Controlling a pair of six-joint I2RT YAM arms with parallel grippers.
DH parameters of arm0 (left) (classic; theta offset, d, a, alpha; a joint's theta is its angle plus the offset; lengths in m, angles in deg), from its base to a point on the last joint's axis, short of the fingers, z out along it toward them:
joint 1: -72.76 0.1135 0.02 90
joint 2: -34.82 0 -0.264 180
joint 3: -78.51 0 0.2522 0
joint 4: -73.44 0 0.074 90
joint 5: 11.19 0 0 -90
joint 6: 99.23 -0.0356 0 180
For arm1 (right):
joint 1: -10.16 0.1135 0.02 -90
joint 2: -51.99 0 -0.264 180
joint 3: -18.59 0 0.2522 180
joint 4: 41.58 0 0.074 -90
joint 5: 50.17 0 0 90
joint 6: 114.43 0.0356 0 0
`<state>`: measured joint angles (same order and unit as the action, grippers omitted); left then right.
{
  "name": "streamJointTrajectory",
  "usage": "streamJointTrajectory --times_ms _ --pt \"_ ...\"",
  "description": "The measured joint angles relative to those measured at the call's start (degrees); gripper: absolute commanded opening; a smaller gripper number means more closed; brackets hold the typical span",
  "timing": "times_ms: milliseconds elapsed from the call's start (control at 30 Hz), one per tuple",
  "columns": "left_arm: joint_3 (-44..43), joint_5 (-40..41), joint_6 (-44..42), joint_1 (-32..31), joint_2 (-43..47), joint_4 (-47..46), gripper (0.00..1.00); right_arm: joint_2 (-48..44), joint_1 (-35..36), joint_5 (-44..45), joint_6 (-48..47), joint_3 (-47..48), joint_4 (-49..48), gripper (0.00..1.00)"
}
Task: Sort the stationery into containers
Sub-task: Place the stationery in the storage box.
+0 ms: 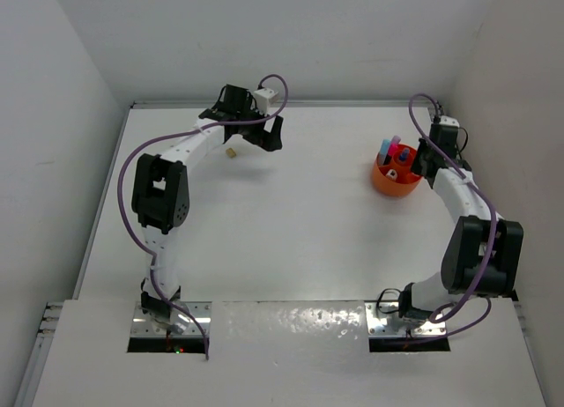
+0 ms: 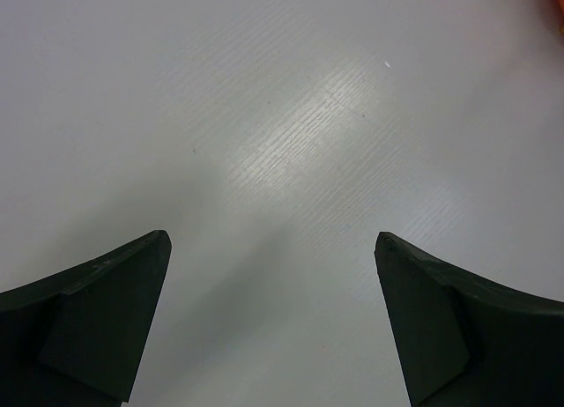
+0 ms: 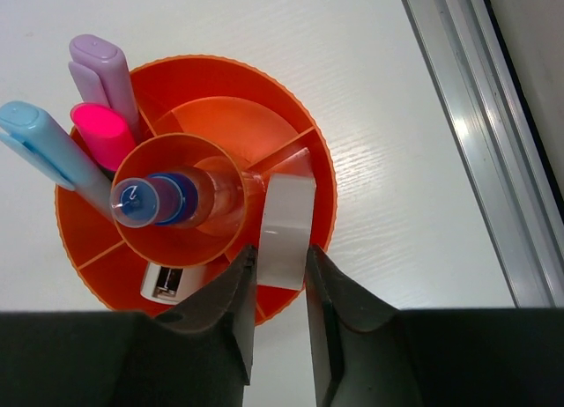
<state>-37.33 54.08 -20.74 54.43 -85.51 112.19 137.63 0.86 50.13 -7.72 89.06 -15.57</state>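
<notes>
Nearly finished, the sorting hangs on one drop: the right gripper (image 3: 280, 253) brackets a white block, which stands on end in an outer compartment of the orange tub (image 3: 233, 121). Its jaws are narrow against the white block's sides; whether they pinch or release cannot be told. The blue-capped bottle (image 3: 154, 200) and the pink (image 3: 101, 134) and light-blue (image 3: 40, 143) highlighters already stand inside. Farther back, a lone beige block (image 1: 230, 152) lies on the table (image 1: 291, 231) near the left gripper (image 2: 271, 238), spread wide and empty. Next, probably: the right jaws part and rise straight up, and the left descends over the block.
</notes>
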Motion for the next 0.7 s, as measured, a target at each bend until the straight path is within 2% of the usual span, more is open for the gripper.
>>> streamJointTrajectory --times_ms 67,100,167,333,467,500,533,567,600,667,700 --pt "0.00 0.00 0.02 0.00 0.00 0.00 1.00 0.00 -0.02 0.00 -0.02 0.00 -0.02 0.35" --pt "0.00 0.00 0.04 0.00 0.00 0.02 1.00 0.00 -0.02 0.02 0.02 0.00 -0.02 0.48" --pt "0.00 0.02 0.04 0.00 0.00 0.00 1.00 -0.02 -0.02 0.02 0.07 0.00 -0.04 0.54" --pt "0.00 0.39 0.04 0.00 0.00 0.02 1.00 -0.11 -0.02 -0.52 -0.42 0.00 -0.02 0.58" --pt "0.00 2.16 1.31 0.09 0.00 0.02 0.99 -1.03 0.02 -1.77 -1.09 0.00 0.02 0.55" --pt "0.00 3.34 2.60 0.42 0.00 0.00 0.91 -1.64 0.15 -2.08 -1.55 0.00 0.02 0.52" --pt "0.00 4.68 4.09 0.55 0.00 0.02 0.59 -2.25 0.59 -2.34 -2.12 0.00 0.00 0.48" --pt "-0.09 5.84 5.64 0.90 0.00 0.13 0.44 -3.06 1.03 -2.27 -2.89 0.00 0.00 0.34" --pt "-0.39 7.15 7.26 1.46 0.00 0.52 0.26 -3.89 1.90 -2.32 -3.96 0.04 0.00 0.27" --pt "-1.88 9.75 9.88 3.30 -0.11 1.90 0.19 -5.35 4.74 -1.84 -5.31 0.42 -0.11 0.16" --pt "-2.86 10.86 11.04 4.70 -0.26 2.27 0.18 -5.97 6.12 -1.77 -5.97 0.66 -0.28 0.16"
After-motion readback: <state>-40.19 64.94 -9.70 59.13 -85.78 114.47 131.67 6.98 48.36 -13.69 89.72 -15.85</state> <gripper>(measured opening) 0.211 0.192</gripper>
